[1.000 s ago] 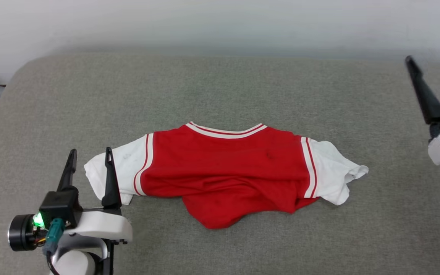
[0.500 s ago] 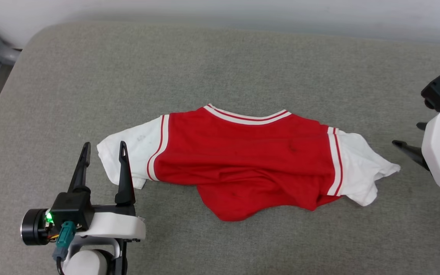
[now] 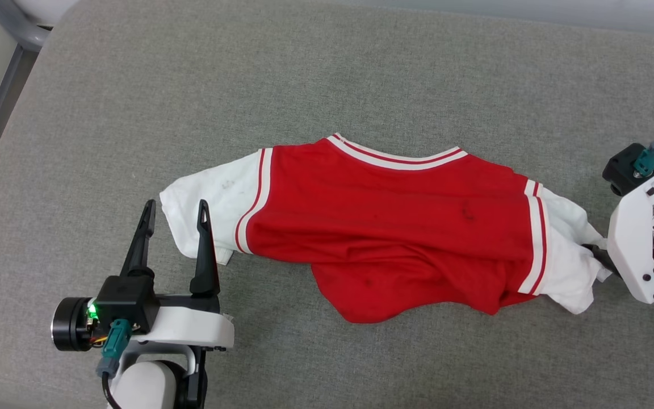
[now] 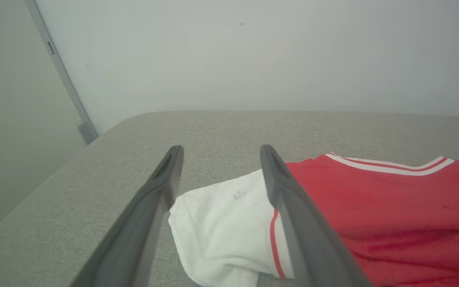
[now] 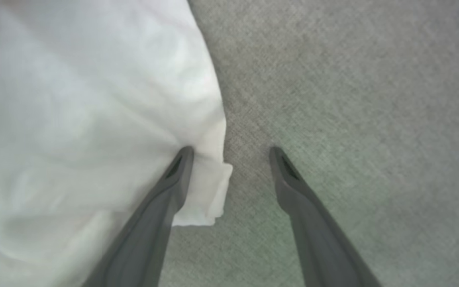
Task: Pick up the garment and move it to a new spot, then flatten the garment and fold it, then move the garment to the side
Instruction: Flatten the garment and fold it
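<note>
A red jersey garment (image 3: 384, 227) lies rumpled on a grey padded surface (image 3: 361, 68). The left gripper (image 3: 176, 202) stands spread beside one white sleeve; the right gripper (image 5: 231, 148), also spread, straddles the other sleeve's edge (one finger over cloth). Closing here may pinch only a thin fold, which could slip

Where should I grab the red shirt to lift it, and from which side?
Grip the garment by its white sleeves, each arm coming in from its outer end. The right sleeve pokes out toward the open right gripper, one finger over its edge; the left sleeve lies ahead of the open left gripper. The red middle is bunched.
</note>
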